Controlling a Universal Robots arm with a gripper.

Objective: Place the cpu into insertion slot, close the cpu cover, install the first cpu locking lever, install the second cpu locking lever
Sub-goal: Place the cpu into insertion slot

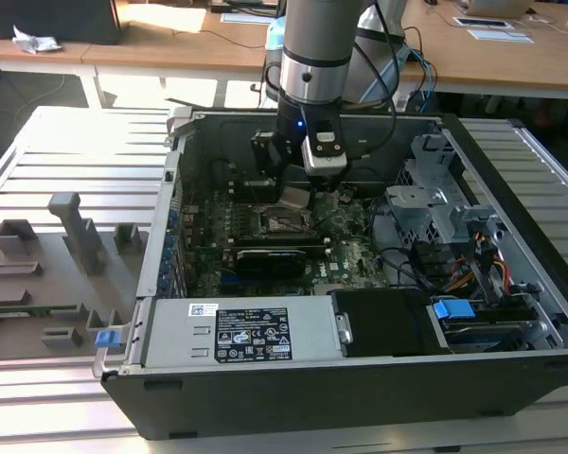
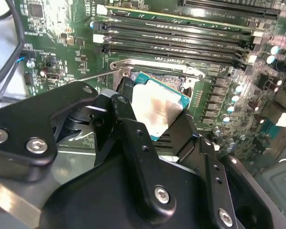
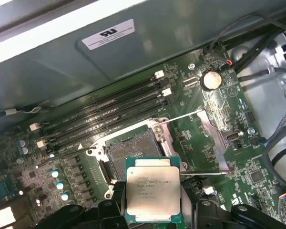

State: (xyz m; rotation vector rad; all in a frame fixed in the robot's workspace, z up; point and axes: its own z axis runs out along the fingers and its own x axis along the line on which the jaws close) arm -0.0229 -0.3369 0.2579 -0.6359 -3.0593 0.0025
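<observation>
One chip, one socket. Your gripper [image 2: 157, 125] pinches the cpu [image 3: 152, 191] by two opposite edges, jaws closed to its width. In the exterior view it hangs just toward 12 o'clock of the insertion slot [image 1: 283, 220], above it and not seated. The metal top faces up. It's square, so no long axis, and it looks tilted against the socket rim. Level it, match the edges, and lower without force.

A green board [image 1: 355, 251] lies under the gripper [image 1: 298, 196], inside a big open computer box [image 1: 293, 397]. Long black slots [image 3: 109, 112] run just beside it. 1 round silver battery [image 3: 211, 80] sits farther off.
</observation>
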